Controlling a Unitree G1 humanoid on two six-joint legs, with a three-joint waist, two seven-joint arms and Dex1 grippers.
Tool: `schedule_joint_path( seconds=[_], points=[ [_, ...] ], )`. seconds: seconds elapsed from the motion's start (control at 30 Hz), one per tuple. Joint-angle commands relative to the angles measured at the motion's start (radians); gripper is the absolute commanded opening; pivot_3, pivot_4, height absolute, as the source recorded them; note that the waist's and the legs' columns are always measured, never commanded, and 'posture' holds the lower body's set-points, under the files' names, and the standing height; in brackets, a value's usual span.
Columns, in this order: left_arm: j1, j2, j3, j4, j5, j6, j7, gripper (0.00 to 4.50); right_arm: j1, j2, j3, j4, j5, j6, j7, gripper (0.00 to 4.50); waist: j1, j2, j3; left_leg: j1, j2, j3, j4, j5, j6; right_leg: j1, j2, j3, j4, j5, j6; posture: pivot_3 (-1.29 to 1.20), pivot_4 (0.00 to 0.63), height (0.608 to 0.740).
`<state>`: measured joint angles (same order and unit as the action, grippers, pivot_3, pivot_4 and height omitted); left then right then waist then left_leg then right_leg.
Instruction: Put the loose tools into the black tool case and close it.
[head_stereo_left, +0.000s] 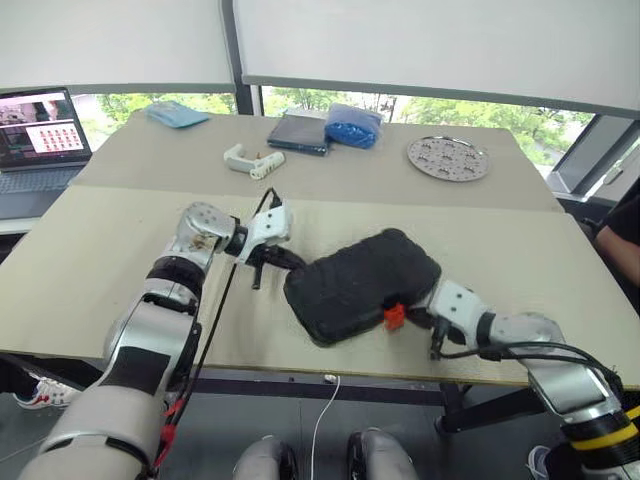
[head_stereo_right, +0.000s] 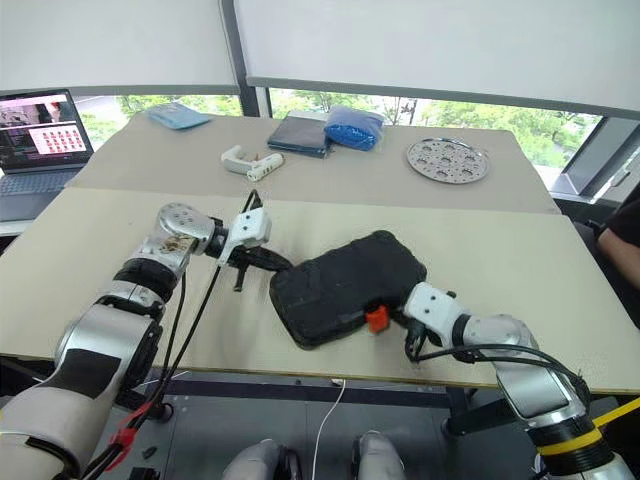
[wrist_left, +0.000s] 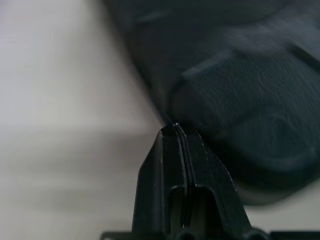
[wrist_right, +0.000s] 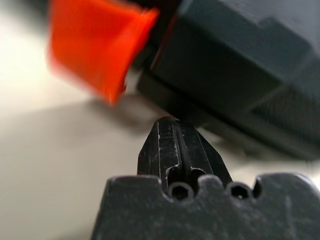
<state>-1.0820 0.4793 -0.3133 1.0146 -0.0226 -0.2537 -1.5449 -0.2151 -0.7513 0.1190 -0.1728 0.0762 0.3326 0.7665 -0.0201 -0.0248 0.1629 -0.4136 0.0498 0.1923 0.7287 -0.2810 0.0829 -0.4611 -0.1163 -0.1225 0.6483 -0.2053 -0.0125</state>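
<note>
Nearest the camera, the right gripper (head_stereo_left: 432, 318) is seen with its two black fingers pressed tight together and nothing held between them. It is placed just beside the orange latch (head_stereo_left: 394, 316), at the near edge of the black tool case (head_stereo_left: 362, 283). The latch sticks out from that edge, and it cannot be told from the pictures whether it is snapped down.

The case is laid flat on the near table (head_stereo_left: 90, 270), with its lid down. No loose tools are seen around the case, so they are judged to be packed inside already.

At the far left corner of the case, the left gripper (head_stereo_left: 283, 262) is also squeezed shut with nothing in it. Its tips are set right against the case's side.

Well beyond the case, on the far table, a white pistol-shaped tool (head_stereo_left: 252, 160), a dark flat book-like thing (head_stereo_left: 297, 133) and a round metal plate (head_stereo_left: 448, 157) are left alone.

So most of the job looks done. Only the pressing and latching of the case seems to be left.
</note>
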Motion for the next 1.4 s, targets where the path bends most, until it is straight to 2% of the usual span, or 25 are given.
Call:
schedule_joint_path(
  seconds=[0.03,0.13,0.23,0.3,0.4,0.53,0.7,1.0,1.27,1.4],
  points=[
    [0.062,0.015,-0.032,-0.117,-0.071,0.105,-0.069,0.07,-0.028,0.011,-0.062,-0.025,0.009,-0.044,-0.024,0.00,0.002,0.001,-0.001,0.000,0.000,-0.001,0.000,0.000,0.000,0.000,0.000,0.000,0.001,0.000,-0.001,0.00,0.150,0.718],
    [0.052,0.014,0.060,-0.158,-0.119,0.232,-0.051,0.07,-0.009,0.002,-0.093,-0.053,0.025,-0.023,-0.016,0.00,0.004,0.002,-0.001,-0.001,0.000,0.000,0.000,0.000,0.000,0.000,0.001,0.000,0.001,-0.001,-0.001,0.00,0.150,0.718],
    [0.003,0.015,0.179,-0.214,-0.220,0.448,0.024,0.07,0.073,-0.018,-0.208,-0.178,0.103,0.083,-0.008,0.00,0.012,0.002,0.000,-0.003,-0.001,-0.001,0.001,0.000,0.001,-0.001,0.002,-0.001,0.000,-0.001,0.000,0.00,0.150,0.718],
    [0.014,-0.017,0.203,-0.306,-0.247,0.544,0.080,0.07,0.135,-0.015,-0.255,-0.264,0.143,0.142,-0.011,0.00,0.014,0.002,0.000,-0.003,-0.001,-0.001,0.002,0.000,0.001,0.000,0.001,-0.001,0.000,-0.001,0.001,0.00,0.150,0.718],
    [0.054,-0.085,0.188,-0.399,-0.228,0.586,0.174,0.07,0.191,-0.005,-0.271,-0.351,0.158,0.190,-0.034,0.00,0.017,0.002,0.000,-0.002,-0.001,-0.003,0.002,0.000,0.001,0.003,0.001,-0.001,-0.001,-0.001,0.001,0.00,0.150,0.718],
    [0.115,-0.166,0.083,-0.407,-0.113,0.519,0.269,0.07,0.180,0.041,-0.277,-0.419,0.189,0.256,-0.090,0.00,0.018,0.002,0.000,0.001,-0.002,-0.003,0.002,0.000,0.002,0.004,0.001,0.000,0.000,-0.001,0.003,0.00,0.150,0.718],
    [0.148,-0.174,0.001,-0.372,-0.011,0.415,0.310,0.07,0.138,0.074,-0.260,-0.459,0.241,0.340,-0.121,0.00,0.007,0.004,-0.002,0.003,0.000,-0.003,0.001,0.000,0.001,0.004,0.003,0.001,0.000,0.000,0.000,0.00,0.150,0.718],
    [0.147,-0.183,0.000,-0.358,-0.010,0.382,0.306,0.07,0.147,0.064,-0.167,-0.412,0.201,0.357,-0.140,0.00,0.010,0.004,-0.002,0.003,-0.001,-0.003,0.001,-0.001,0.002,0.005,0.002,0.001,0.000,0.001,0.000,0.00,0.150,0.718],
    [0.159,-0.182,-0.025,-0.373,0.003,0.327,0.283,0.07,0.210,0.068,-0.254,-0.448,0.232,0.394,-0.173,0.00,0.012,0.004,-0.002,0.003,-0.001,-0.003,0.001,-0.001,0.002,0.005,0.001,0.001,0.000,0.001,0.000,0.00,0.150,0.718],
    [0.157,-0.188,-0.043,-0.369,0.017,0.281,0.274,0.07,0.254,0.078,-0.239,-0.440,0.225,0.390,-0.187,0.00,0.015,0.004,-0.002,0.003,-0.001,-0.003,0.001,-0.001,0.002,0.005,0.002,0.001,0.000,0.001,0.000,0.00,0.150,0.718]
  ],
)
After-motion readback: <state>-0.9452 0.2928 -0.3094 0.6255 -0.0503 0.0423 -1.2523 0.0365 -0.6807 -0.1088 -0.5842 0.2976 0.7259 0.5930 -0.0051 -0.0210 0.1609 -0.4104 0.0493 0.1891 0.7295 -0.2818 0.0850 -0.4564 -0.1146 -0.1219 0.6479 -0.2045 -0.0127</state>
